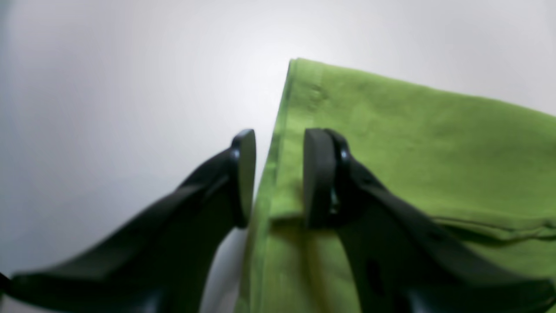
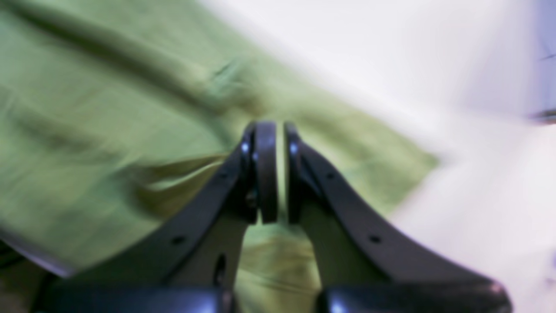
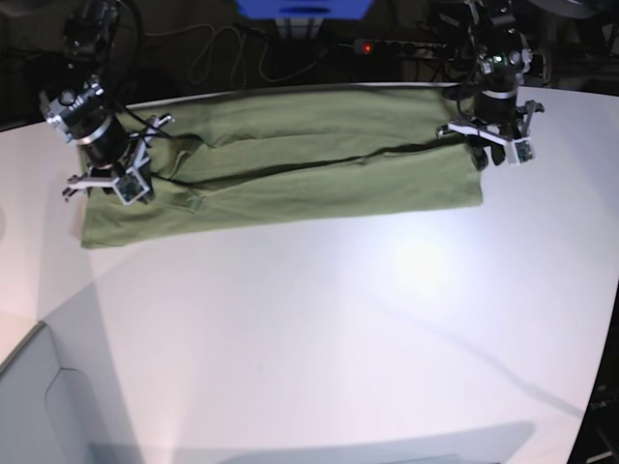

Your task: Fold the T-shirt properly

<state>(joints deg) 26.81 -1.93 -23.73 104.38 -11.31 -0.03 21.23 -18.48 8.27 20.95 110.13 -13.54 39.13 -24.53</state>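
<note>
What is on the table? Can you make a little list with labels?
thing: T-shirt, green, lying in a long band
table: white
left end effector: jaws apart, astride the shirt's side edge
right end effector: jaws shut, at the shirt's other end
cables: behind the table

The T-shirt (image 3: pixel 290 164) is soft, matt green cotton-like cloth with stitched hems; the fingers (image 1: pixel 243 178) look like smooth black plastic; the white surface (image 3: pixel 338 319) has a slight sheen
</note>
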